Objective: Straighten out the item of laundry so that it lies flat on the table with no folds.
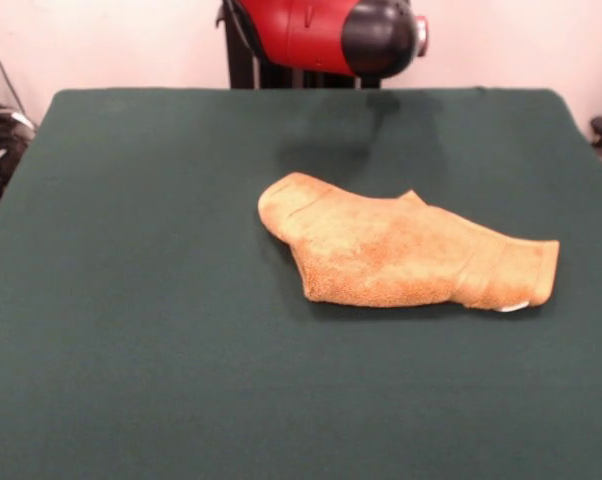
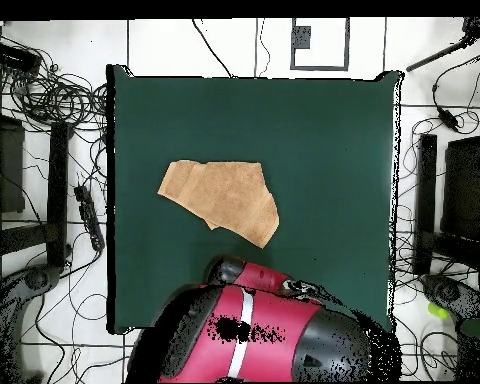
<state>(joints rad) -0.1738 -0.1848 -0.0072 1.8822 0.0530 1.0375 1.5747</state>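
One arm alone serves this rig, and its claw does not show in either view: the front view gives only the red and black arm (image 1: 351, 35) at the desk's far edge, and the overhead view gives the same bulk hanging over the edge by the robot's base, so whether the claw is open or closed cannot be told.

Outward from that arm lies the towel (image 1: 401, 255), resting near the middle of the desk (image 1: 131, 330), a little toward the robot's edge and well apart from every corner. In the overhead view the towel (image 2: 222, 198) sits just beyond the arm's upper casing, so the reach to it looks short and runs straight out from the base toward the desk's centre.

Its long axis runs roughly across the desk, parallel to the robot's edge with a slight slant. It is folded: the outline is uneven, one end rounded and doubled over, and a corner pokes up along the far side. The other end is squarer and carries the ribbed band (image 1: 481, 270) and a small white tag (image 1: 514, 306) at its near corner.

Judged from this, the work is not yet done. The coming move probably calls for the claw to descend on one end, likely the doubled, rounded one, and draw it along the long axis toward a side edge to open the fold.
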